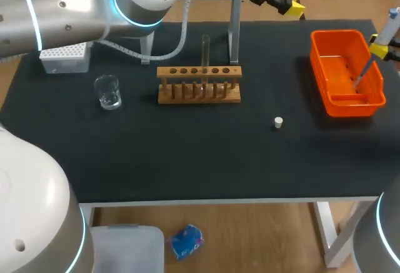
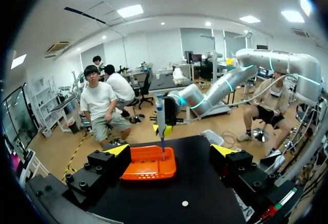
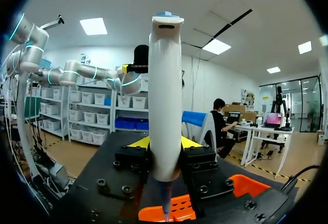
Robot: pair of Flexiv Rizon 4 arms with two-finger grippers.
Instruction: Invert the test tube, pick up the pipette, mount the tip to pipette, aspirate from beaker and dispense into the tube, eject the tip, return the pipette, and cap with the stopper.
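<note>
- Orange basket (image 1: 353, 105) sits at the table's (image 1: 187, 154) right end. The pipette's (image 1: 389, 26) thin point hangs down into it.
- Wooden rack (image 1: 199, 92) in the middle holds the test tube (image 1: 205, 51) upright.
- Beaker (image 1: 108, 92) and tip box (image 1: 64, 57) stand left of the rack. The white stopper (image 1: 278, 122) lies alone in front.
- My right gripper (image 3: 164, 143) squeezes the pipette, upright, over the basket.
- My left gripper (image 2: 170, 150) hangs behind the rack, fingers wide apart.

Silver arms (image 1: 62, 10), cyan rings (image 1: 32, 23), black yellow-tipped jaws

A lab: test tube rack (image 1: 199, 93), beaker (image 1: 109, 92) and tip box (image 1: 64, 57) on a table (image 1: 187, 154).
</note>
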